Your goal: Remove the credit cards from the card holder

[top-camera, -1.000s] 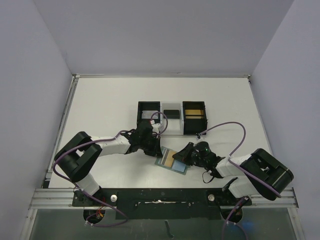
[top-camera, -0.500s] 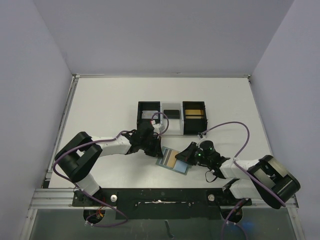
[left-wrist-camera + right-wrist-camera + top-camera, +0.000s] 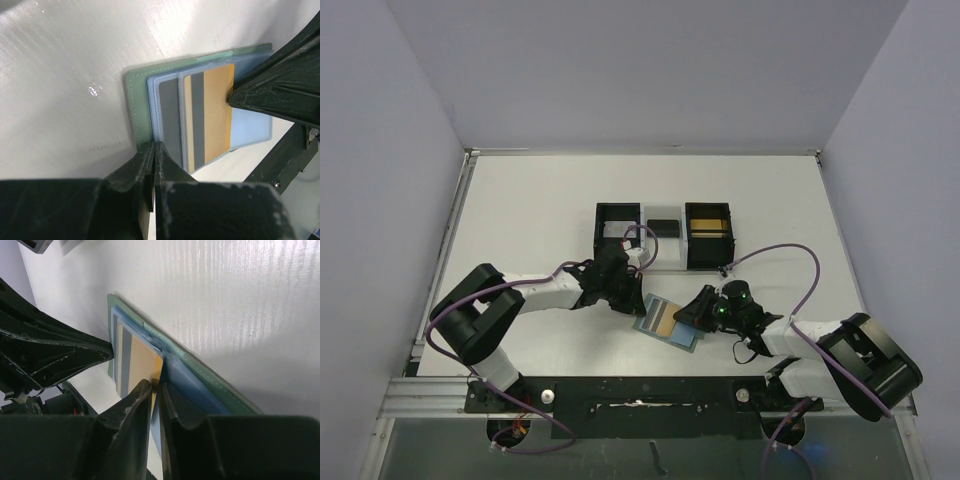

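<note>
My left pincer (image 3: pixel 152 150) is nipped shut on the holder (image 3: pixel 131 100) at 10 o'clock; my right pincer (image 3: pixel 156 387) pinches the orange card (image 3: pixel 142 362). Pulled askew, the card may slip or drag the holder.

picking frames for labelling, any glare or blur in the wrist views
Left wrist: small glare spot on the table; card holder and orange card sharp; left claw blurred. Right wrist: right claw blurred up close; table texture crisp.
</note>
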Motion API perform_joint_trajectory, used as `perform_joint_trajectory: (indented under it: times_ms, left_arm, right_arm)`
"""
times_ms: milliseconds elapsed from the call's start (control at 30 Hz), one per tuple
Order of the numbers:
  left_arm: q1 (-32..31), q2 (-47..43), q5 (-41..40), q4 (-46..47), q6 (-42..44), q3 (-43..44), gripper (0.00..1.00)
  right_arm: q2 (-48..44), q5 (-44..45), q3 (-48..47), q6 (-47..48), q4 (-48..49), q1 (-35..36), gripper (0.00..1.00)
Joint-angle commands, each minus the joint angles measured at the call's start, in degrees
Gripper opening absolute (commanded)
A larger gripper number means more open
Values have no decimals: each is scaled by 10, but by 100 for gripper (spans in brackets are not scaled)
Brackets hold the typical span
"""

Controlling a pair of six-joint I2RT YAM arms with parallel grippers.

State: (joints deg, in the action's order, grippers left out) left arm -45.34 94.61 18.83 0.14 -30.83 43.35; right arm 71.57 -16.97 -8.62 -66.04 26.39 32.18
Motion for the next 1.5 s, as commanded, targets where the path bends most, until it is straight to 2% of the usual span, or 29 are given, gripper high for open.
perform_joint_trajectory:
  times_ms: [0, 167, 333, 567, 800, 1000, 1167, 1300, 1467]
  left_arm:
    - [-1, -9, -9, -10, 9, 10, 0]
    - [-1, -8, -7, -8, 10, 10, 0]
    - [-1, -10, -7, -8, 9, 10, 0]
    - [-1, -15, -17, -12, 13, 7, 0]
    - [0, -25, -18, 1, 6, -14, 0]
    - [0, -39, -19, 0, 3, -6, 0]
    - [-1, -76, -23, 0, 6, 10, 16]
    - [-1, -93, 12, 31, 2, 16, 24]
    - [-6, -56, 100, 74, -8, 24, 25]
  right_arm:
    - [-3, 5, -11, 12, -2, -6, 15]
    - [11, -10, -6, 1, 36, -4, 16]
    - [18, -23, -6, 5, 52, -4, 0]
    - [-13, -58, -2, 30, 20, -28, 0]
    - [-51, -97, -14, 80, -79, -80, 0]
    - [-44, -103, -6, 75, -65, -91, 0]
    - [-34, -103, -7, 63, -38, -89, 0]
    - [-23, -94, -23, 60, -30, -75, 0]
    - [17, -88, -39, 63, -19, -71, 0]
